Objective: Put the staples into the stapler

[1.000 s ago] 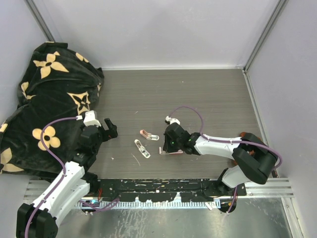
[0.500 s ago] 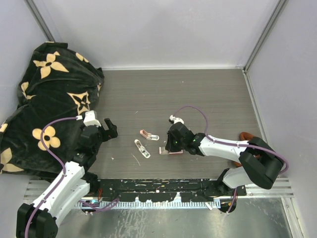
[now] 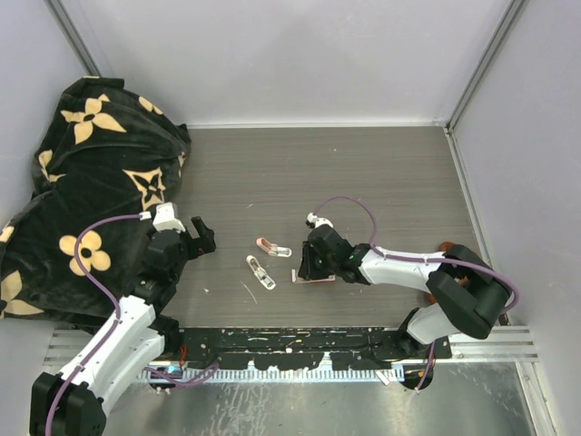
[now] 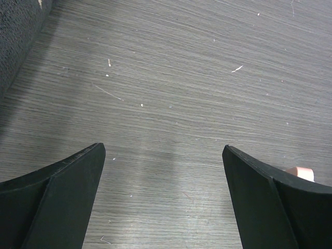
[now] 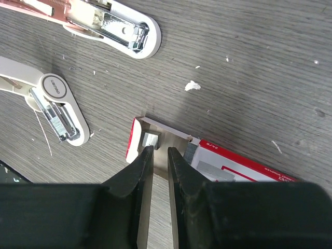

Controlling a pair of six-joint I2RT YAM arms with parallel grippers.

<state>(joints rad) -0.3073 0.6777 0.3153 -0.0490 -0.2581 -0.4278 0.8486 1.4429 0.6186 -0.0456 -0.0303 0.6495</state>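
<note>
The right gripper (image 5: 158,151) has its black fingers only narrowly apart, clamping nothing that I can see; the tips rest at the tan inner tray (image 5: 168,136) slid out of the flat red-and-white staple box (image 5: 236,165); a short silvery staple strip (image 5: 151,139) lies in the tray just ahead of one fingertip; the box's long axis runs on toward the round-capped white stapler (image 5: 54,98), with the pink-and-white stapler (image 5: 116,26) beside it; the left gripper (image 4: 163,153) hangs wide apart and empty over the dark wood-grain table (image 4: 171,78), so the right arm is nearer.
</note>
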